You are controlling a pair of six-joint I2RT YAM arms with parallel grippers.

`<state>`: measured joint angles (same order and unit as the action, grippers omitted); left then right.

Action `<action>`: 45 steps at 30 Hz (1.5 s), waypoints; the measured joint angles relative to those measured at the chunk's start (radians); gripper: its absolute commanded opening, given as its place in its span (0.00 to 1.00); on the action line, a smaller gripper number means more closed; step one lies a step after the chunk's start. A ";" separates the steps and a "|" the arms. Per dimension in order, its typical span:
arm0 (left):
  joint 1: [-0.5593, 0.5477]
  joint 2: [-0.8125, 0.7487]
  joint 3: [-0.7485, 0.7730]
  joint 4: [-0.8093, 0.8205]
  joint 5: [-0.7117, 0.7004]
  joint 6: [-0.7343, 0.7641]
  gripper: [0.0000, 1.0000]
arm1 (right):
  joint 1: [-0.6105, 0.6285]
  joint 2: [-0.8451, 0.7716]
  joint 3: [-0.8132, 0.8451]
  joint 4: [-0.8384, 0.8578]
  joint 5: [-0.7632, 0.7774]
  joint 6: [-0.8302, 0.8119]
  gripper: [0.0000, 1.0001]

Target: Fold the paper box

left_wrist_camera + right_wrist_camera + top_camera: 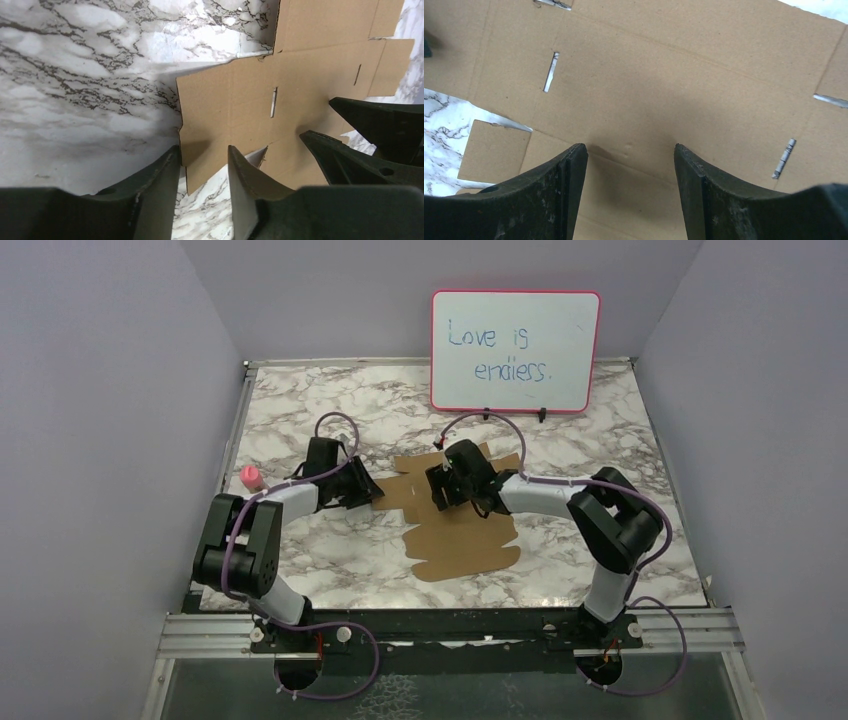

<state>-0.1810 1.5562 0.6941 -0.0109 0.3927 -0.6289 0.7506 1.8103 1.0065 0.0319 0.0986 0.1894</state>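
Paper box [460,540] lies unfolded, flat, mid-surface [330,550].
Left end effector [202,150] and right end effector [630,147] both stand apart over it.

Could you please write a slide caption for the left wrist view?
Left fingers straddle a flap edge of the flat paper box on the marble table; right fingers close by.

Robot lab test cell, plain pale walls [100,440] boxing in a marble-patterned table [300,570], two cabled arms [250,540] bolted to an aluminium rail [200,632], handwritten whiteboard [515,350] propped behind
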 measured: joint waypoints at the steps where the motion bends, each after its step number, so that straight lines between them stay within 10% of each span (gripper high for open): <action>1: -0.001 0.007 0.002 0.006 0.004 -0.002 0.33 | 0.000 0.004 -0.002 0.007 -0.005 0.005 0.70; 13: -0.068 0.009 0.090 -0.069 -0.047 0.012 0.05 | 0.000 0.014 -0.035 0.099 -0.031 0.041 0.70; 45: -0.411 0.318 0.712 -0.724 -0.713 0.174 0.19 | -0.006 -0.018 -0.180 0.343 -0.026 0.233 0.71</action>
<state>-0.5922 1.8744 1.4063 -0.7345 -0.3199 -0.4553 0.7448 1.7920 0.8268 0.3744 0.0731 0.4225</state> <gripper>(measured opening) 0.137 0.700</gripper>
